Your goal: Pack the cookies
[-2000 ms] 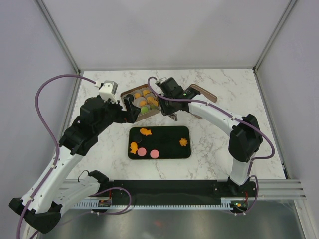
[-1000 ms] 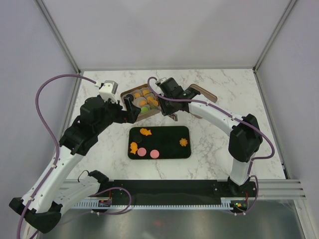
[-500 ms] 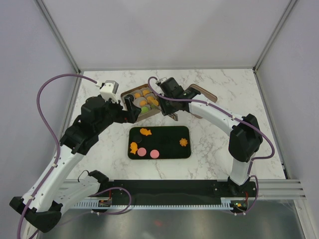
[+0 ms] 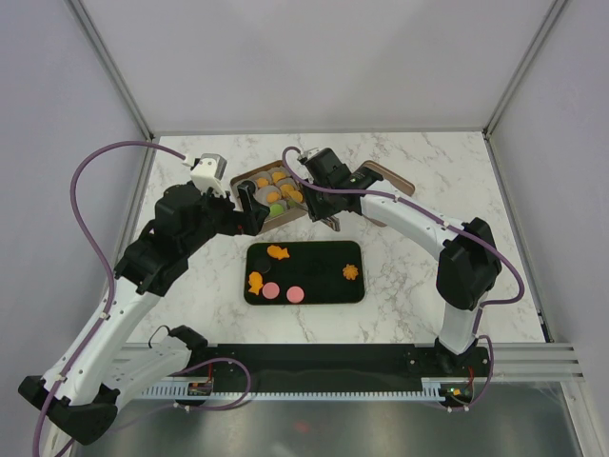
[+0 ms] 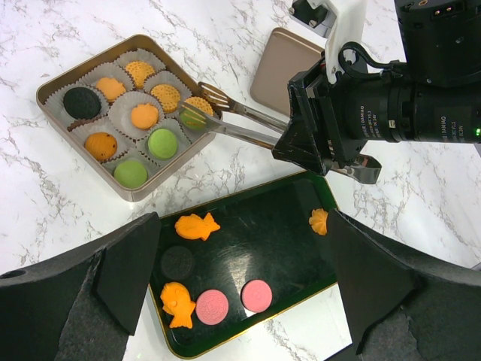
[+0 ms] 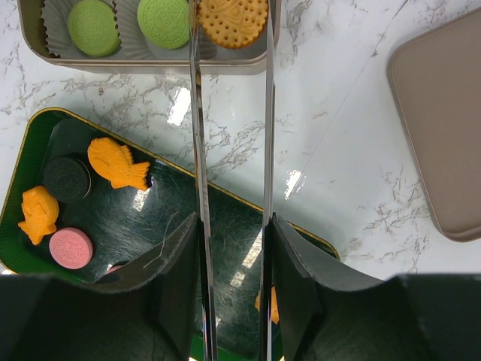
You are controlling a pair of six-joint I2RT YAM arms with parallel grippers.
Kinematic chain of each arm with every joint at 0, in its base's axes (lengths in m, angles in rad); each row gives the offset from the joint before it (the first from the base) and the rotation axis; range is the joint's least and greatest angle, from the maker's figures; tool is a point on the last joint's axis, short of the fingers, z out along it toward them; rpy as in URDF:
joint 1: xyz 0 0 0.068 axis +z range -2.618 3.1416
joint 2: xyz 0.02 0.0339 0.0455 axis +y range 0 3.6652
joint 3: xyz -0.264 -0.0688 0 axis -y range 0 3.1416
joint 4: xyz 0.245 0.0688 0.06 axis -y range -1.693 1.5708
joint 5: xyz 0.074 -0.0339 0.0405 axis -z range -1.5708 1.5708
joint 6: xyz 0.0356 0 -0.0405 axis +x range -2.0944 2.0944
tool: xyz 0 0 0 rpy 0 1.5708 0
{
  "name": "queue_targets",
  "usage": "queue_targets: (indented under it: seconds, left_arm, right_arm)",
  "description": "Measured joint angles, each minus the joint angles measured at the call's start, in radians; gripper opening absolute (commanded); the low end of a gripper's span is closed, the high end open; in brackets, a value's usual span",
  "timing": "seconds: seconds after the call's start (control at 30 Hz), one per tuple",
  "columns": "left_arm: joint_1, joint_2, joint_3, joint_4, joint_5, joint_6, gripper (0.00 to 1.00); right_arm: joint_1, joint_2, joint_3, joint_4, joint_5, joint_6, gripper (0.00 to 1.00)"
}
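The cookies lie in two places. Several sit in paper cups in the tin box (image 4: 249, 179), also in the left wrist view (image 5: 52, 84). Two orange fish (image 5: 195, 226), a black disc (image 5: 177, 262), two pink discs (image 5: 212, 307) and an orange flower (image 5: 319, 221) lie on the black tray (image 4: 354, 252). My right gripper (image 6: 233, 256) is shut on metal tongs (image 6: 197, 150), whose tips pinch an orange round cookie (image 6: 233, 19) over the box's near corner. My left gripper (image 5: 248, 286) is open and empty, high above the tray.
The tin's brown lid (image 4: 388, 179) lies on the marble table right of the box, also in the right wrist view (image 6: 443, 128). Two green cookies (image 6: 93, 26) sit in cups beside the tong tips. Grey walls close in the table on three sides.
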Motion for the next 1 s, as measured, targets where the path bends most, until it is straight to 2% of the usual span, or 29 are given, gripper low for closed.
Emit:
queue_targets:
  seconds: [1.0]
  left_arm:
    - [0.007,0.001,0.0,0.0,0.003,0.0,1.0]
  right_arm:
    - [-0.001,0.0,0.0,0.0,0.0,0.0,0.5]
